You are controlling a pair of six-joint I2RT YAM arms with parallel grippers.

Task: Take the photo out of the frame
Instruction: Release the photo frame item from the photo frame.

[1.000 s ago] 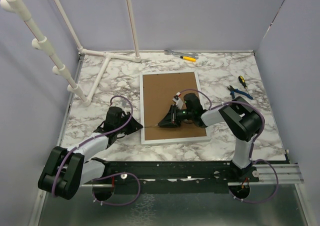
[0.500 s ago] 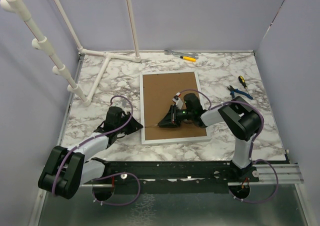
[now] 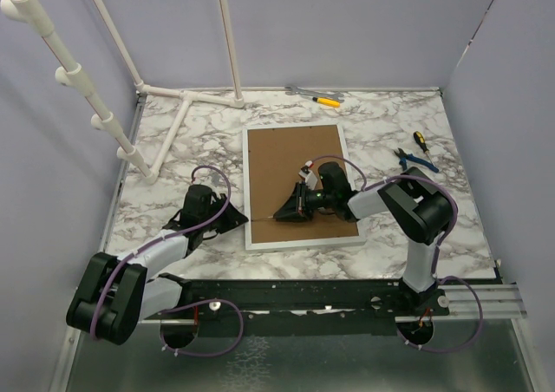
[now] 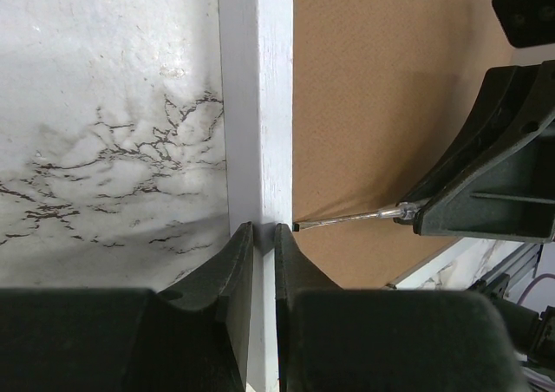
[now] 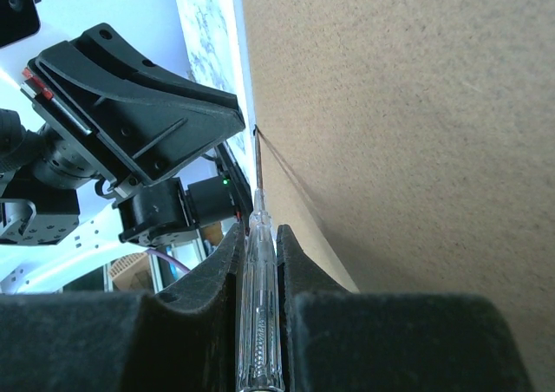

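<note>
Brown backing board [image 3: 290, 171] up. Left gripper [image 4: 263, 232] pinches frame [image 4: 258, 80] rim; right gripper [image 5: 258, 236] pinches clear screwdriver [image 5: 258, 323]. Pry shallow, gently, at the seam

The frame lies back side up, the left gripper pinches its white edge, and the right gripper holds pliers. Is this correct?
One detail is wrong: the right gripper holds a clear-handled screwdriver, as the right wrist view shows. The rest is correct.

Frame [image 3: 282, 153] centre table [image 3: 390, 123]; left tool [image 3: 241, 217] at left edge; right tool [image 3: 282, 214], screwdriver [image 5: 259, 305] on top.
</note>
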